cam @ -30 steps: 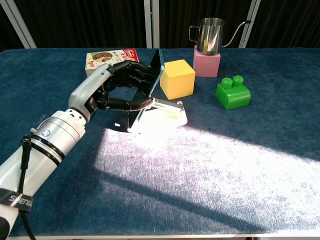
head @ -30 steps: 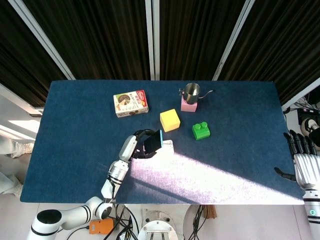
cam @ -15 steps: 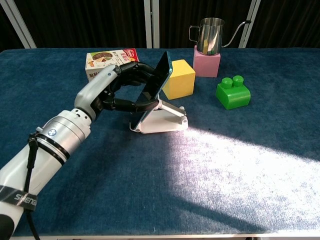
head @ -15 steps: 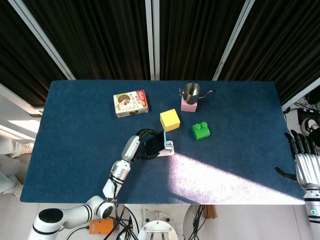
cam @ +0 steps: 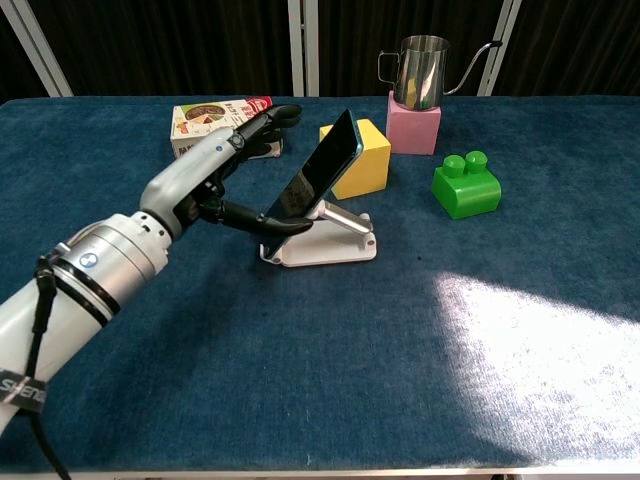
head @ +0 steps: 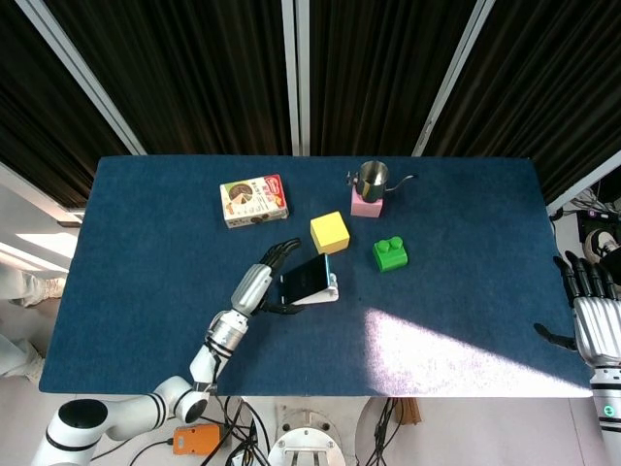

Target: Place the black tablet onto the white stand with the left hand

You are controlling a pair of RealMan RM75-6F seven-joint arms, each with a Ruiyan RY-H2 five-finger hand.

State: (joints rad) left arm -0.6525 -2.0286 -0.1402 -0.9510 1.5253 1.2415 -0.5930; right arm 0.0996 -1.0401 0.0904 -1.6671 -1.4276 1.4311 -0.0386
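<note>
The black tablet (cam: 320, 180) leans tilted back on the white stand (cam: 335, 247), its lower edge in the stand's lip; the head view shows the tablet (head: 309, 275) on the stand (head: 328, 292) near the table's middle. My left hand (cam: 205, 180) is just left of the tablet, its fingers (cam: 265, 122) spread and lifted off the tablet's upper edge. Its thumb (cam: 255, 222) reaches to the tablet's lower left corner; whether it touches is unclear. In the head view the left hand (head: 257, 283) lies beside the stand. My right hand (head: 589, 309) hangs with fingers apart off the table's right edge, holding nothing.
A yellow cube (cam: 358, 155) stands right behind the tablet. A steel pitcher (cam: 422, 70) sits on a pink block (cam: 412, 128) at the back, a green brick (cam: 465, 185) to the right, and a printed box (cam: 205, 122) behind my left hand. Blue cloth (cam: 450, 380) covers the table.
The tablet has tipped back from near upright to rest on the stand. My left hand's fingers have let go of its upper edge and spread. The sunlit patch has drifted right.
</note>
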